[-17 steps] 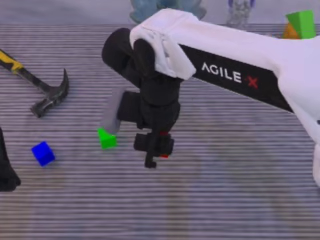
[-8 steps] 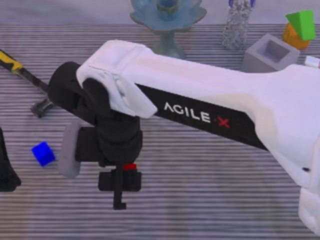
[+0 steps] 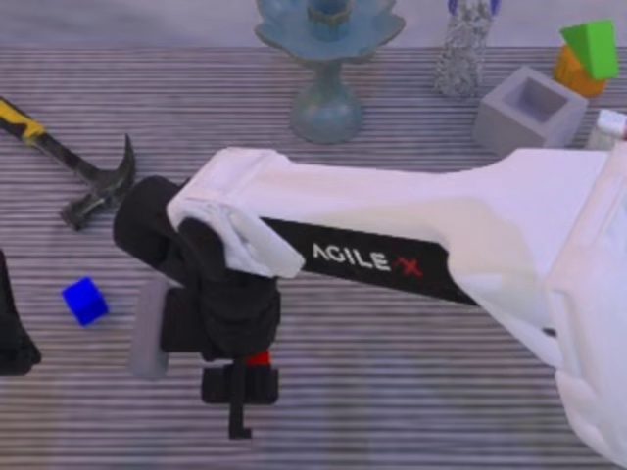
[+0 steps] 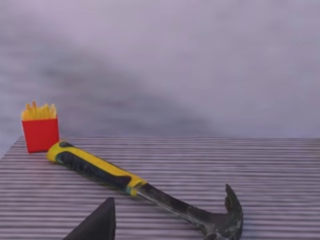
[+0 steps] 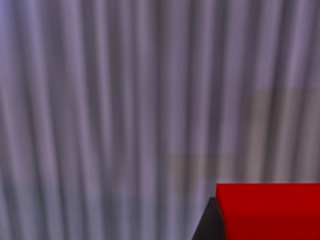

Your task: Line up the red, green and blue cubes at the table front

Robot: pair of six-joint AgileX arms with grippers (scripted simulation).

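Two arms share the striped table [image 3: 411,411]; the right arm [image 3: 441,255] stretches from the right edge across to the left-centre front, its gripper [image 3: 240,392] pointing down near the front edge; the fingers are pressed on the red cube [image 3: 257,358], of which only a sliver shows under the black wrist in the top view; the right wrist view shows that cube [image 5: 267,210] filling a corner, clamped beside a dark finger, above the stripes, though whether it touches the table cannot be told; the blue cube [image 3: 84,300] lies on the table to the left of the gripper, well apart from it; the green cube is not to be seen, since the arm covers much of the middle; the left arm is parked at the left edge, only a dark part [image 3: 12,333] of it showing, and the state of its fingers cannot be told; farther back on the left lies a hammer [image 3: 83,176], yellow grip toward the left edge, seen also in the left wrist view [image 4: 150,192] with a red fries box [image 4: 40,131] beyond its grip; at the back stand a blue pedestal [image 3: 326,59], a speckled bottle [image 3: 465,44], a grey box [image 3: 534,106] and a green wedge [image 3: 591,44] on an orange block.
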